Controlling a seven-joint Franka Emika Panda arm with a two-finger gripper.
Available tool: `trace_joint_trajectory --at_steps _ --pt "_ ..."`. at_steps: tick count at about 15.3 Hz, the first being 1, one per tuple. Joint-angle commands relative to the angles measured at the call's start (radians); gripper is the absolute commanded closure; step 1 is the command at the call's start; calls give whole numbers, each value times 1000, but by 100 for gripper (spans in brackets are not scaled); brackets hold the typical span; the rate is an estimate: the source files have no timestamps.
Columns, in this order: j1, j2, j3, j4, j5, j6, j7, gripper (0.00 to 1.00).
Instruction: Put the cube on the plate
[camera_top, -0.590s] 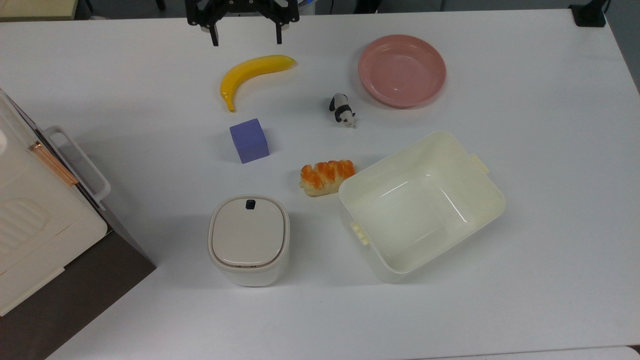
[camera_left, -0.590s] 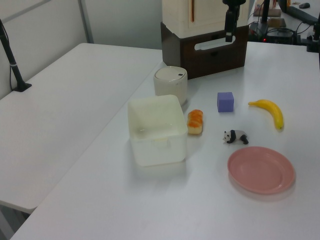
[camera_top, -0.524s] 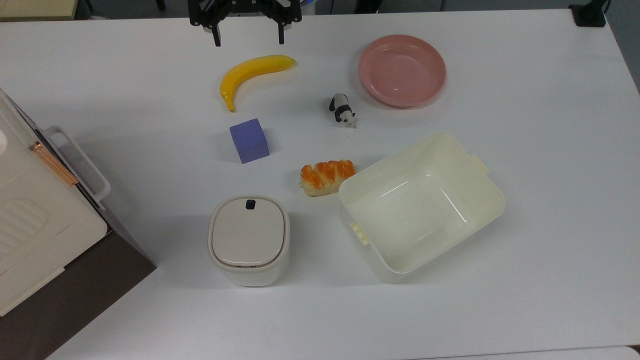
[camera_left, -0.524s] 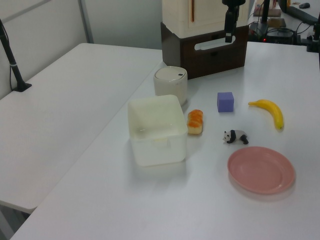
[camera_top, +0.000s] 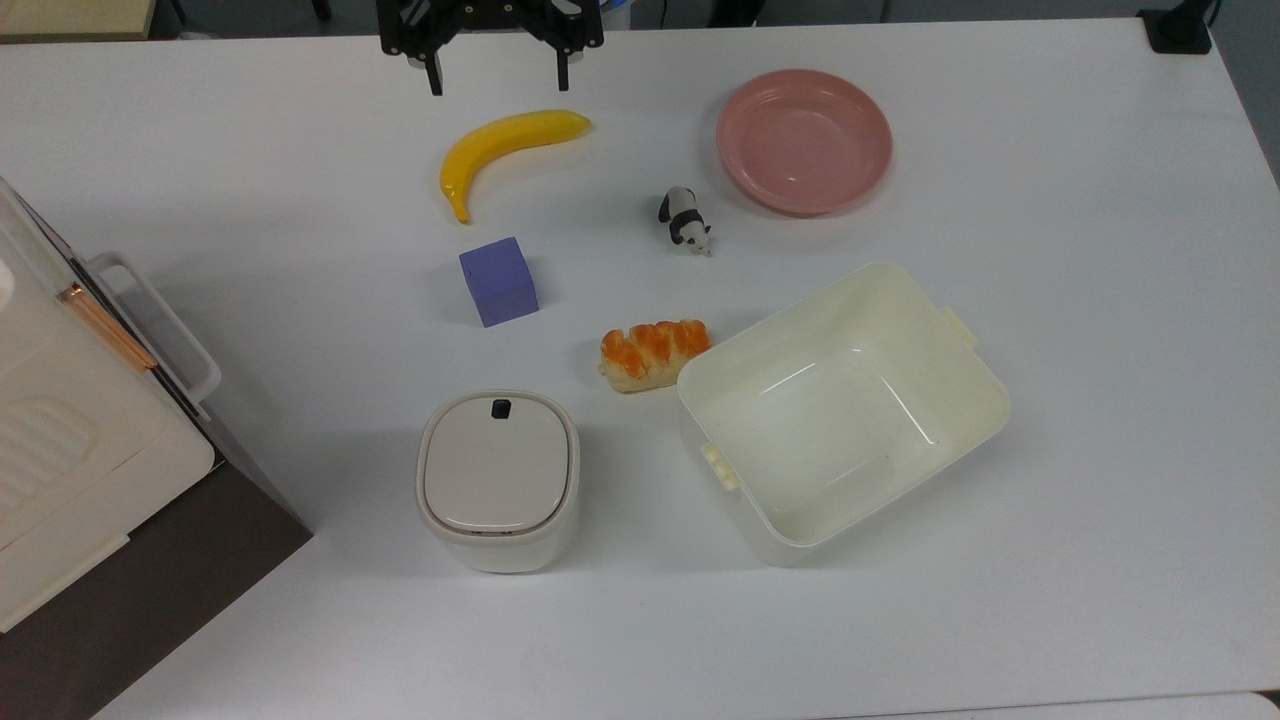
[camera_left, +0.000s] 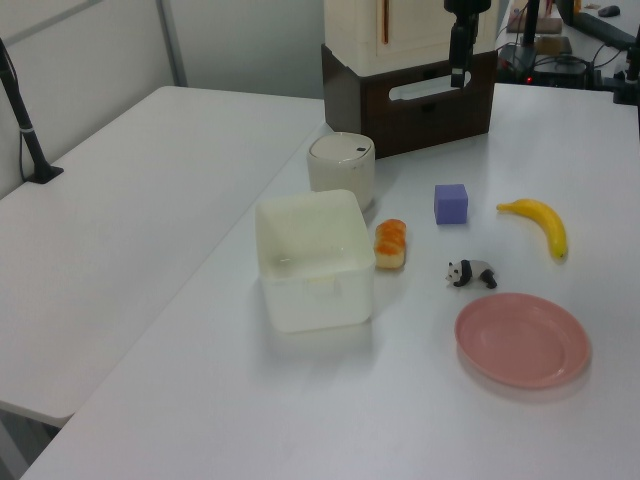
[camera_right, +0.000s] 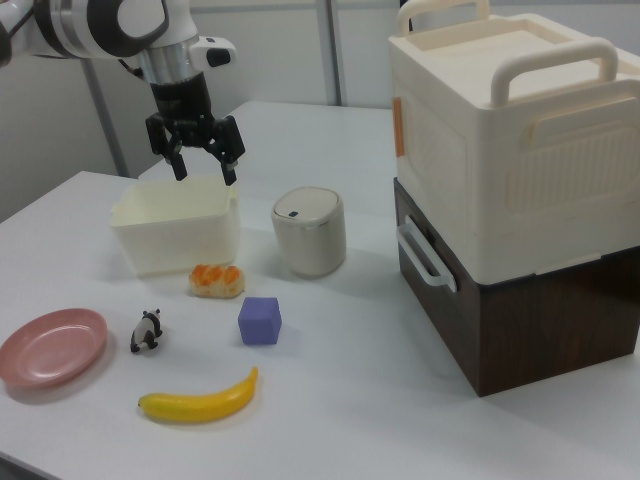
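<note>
No risk of clipping the banana (camera_top: 508, 148) or toy panda (camera_top: 685, 221), with gripper (camera_top: 497, 78) spread wide, empty, well apart from cube (camera_top: 498, 281) and plate (camera_top: 803, 140).

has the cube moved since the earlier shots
No. In the top view the cube sits in the same spot below the banana and left of the bread, untouched.

Bright, even overhead light, soft faint shadows beside objects, mild sheen on the white table (camera_top: 1050, 600), slight softness toward frame edges
</note>
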Motion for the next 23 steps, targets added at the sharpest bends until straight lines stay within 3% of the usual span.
trace_joint_trajectory --at_steps 1,7,18,20,23 --pt "14 -16 -8 -26 13 15 -5 0" --pt "6 -15 -8 -34 5 2 -13 0" --pt "-26 63 -17 -67 -22 12 -221 0" --pt "-48 66 -17 -116 -22 52 -258 0" --pt "-68 65 -16 -257 -21 237 -263 0"
